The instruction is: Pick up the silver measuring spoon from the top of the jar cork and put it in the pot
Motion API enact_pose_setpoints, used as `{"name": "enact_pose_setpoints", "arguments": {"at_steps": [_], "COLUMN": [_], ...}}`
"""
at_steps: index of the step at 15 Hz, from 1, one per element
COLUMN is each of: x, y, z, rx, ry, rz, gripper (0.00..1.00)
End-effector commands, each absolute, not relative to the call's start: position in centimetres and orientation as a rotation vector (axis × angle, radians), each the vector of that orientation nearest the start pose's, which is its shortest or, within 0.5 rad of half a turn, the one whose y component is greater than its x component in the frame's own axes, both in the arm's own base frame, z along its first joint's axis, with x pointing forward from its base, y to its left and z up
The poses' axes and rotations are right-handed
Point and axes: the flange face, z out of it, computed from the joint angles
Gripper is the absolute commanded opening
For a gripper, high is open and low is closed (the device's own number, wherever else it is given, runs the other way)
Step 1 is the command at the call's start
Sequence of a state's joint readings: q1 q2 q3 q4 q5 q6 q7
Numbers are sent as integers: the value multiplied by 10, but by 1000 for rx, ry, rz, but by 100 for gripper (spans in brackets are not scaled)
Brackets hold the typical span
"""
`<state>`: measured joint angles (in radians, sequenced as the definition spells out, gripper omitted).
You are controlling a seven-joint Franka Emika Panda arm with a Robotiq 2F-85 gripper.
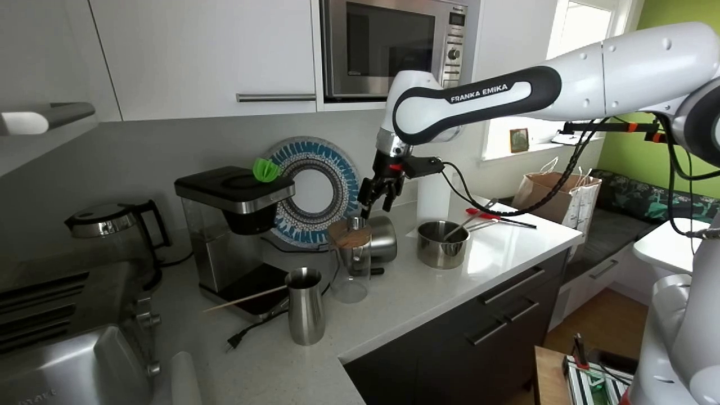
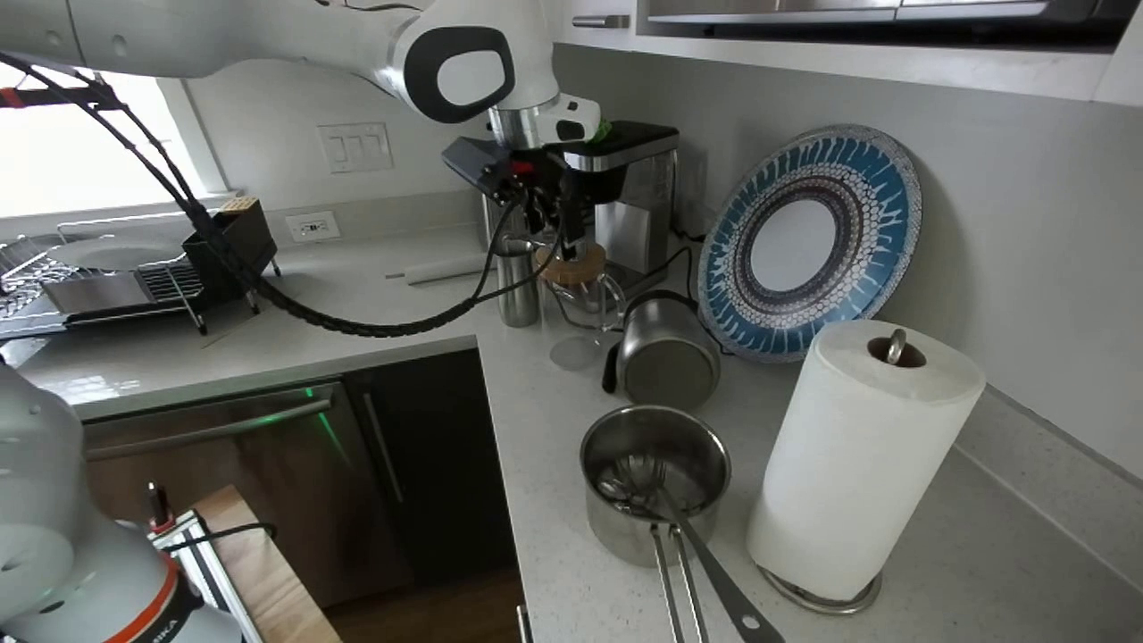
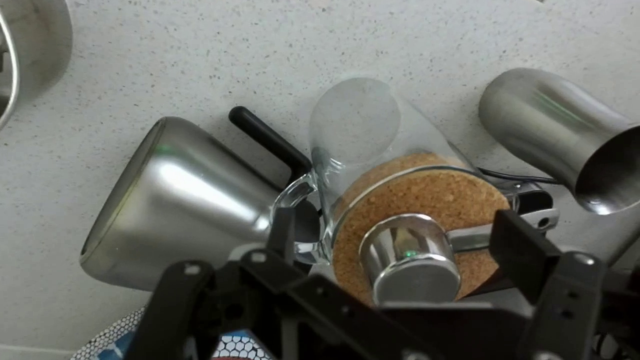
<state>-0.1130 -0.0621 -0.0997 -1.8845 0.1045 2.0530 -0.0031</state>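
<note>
The silver measuring spoon (image 3: 400, 245) sits upside down on the jar cork (image 3: 470, 197), its handle pointing right over the cork's edge in the wrist view. The cork tops a clear glass jar (image 3: 360, 115) with a glass handle. In an exterior view the spoon (image 1: 355, 223) stands on the cork (image 1: 353, 241). My gripper (image 3: 400, 235) is open, with the spoon's cup between its fingers and the right finger covering part of the spoon's handle. It hangs just above the cork in both exterior views (image 1: 376, 208) (image 2: 555, 237). The steel pot (image 2: 616, 531) stands apart, holding utensils.
A steel pitcher (image 3: 190, 200) with a black handle lies against the jar. A tall steel cup (image 1: 306, 315) stands on the jar's other side. A coffee maker (image 1: 233, 191), a blue patterned plate (image 2: 893, 214) and a paper towel roll (image 2: 857, 473) stand nearby.
</note>
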Motion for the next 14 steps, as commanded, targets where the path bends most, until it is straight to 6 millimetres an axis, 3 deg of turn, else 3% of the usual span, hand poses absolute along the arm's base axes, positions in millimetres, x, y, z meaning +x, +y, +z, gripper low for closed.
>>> {"name": "enact_pose_setpoints", "arguments": {"at_steps": [1,6,8,12,14], "x": [582,607,612,619,622], "y": [-119,-112,-111,-107,-106], "z": [550,549,546,540,540], "rx": [-2978,-3021,-3031,-3042,-3044], "ry": [381,368,364,344,334], "rz": [-315,-304,-272,-230,-235], "gripper": [100,100,91,85,63]}}
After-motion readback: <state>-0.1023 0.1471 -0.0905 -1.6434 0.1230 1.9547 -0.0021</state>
